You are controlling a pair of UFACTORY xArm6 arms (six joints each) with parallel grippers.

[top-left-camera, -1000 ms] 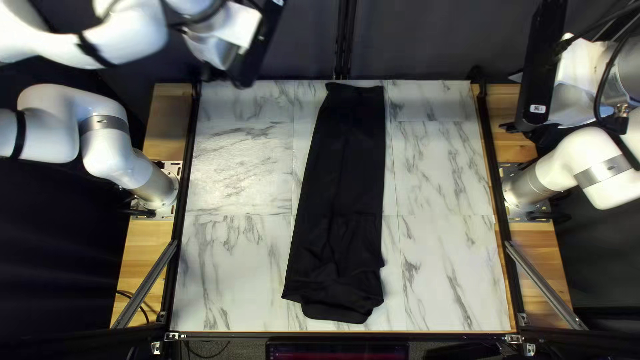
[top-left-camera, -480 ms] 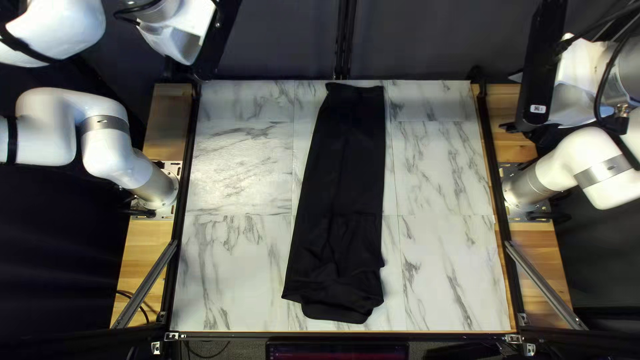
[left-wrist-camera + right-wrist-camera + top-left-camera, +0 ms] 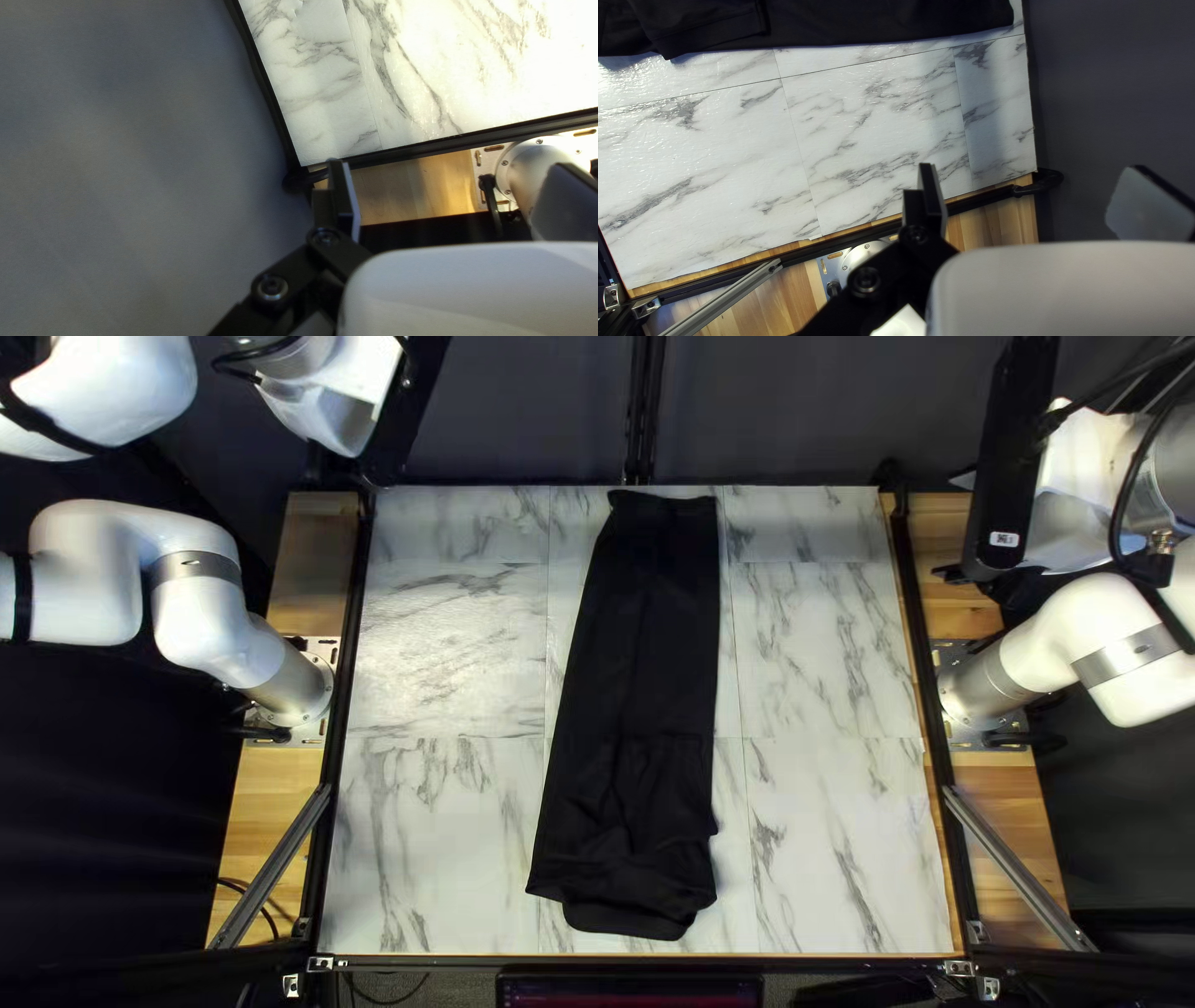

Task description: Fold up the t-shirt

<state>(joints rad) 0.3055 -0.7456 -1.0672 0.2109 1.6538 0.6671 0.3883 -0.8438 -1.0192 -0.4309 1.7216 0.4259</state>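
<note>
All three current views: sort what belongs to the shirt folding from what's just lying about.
For the job:
- folded black cloth garment
- white marble-patterned tabletop beneath it
- left black two-fingered gripper, open
- right black two-fingered gripper, open

Not for it:
- thin black cable
- slanting grey metal bar
- dark curtain

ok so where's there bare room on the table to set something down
The table has two bare patches: between the black garment and my left arm's base, and between the garment and my right arm's base. It is crowded down the middle, where the garment runs nearly from far edge to near edge.
</note>
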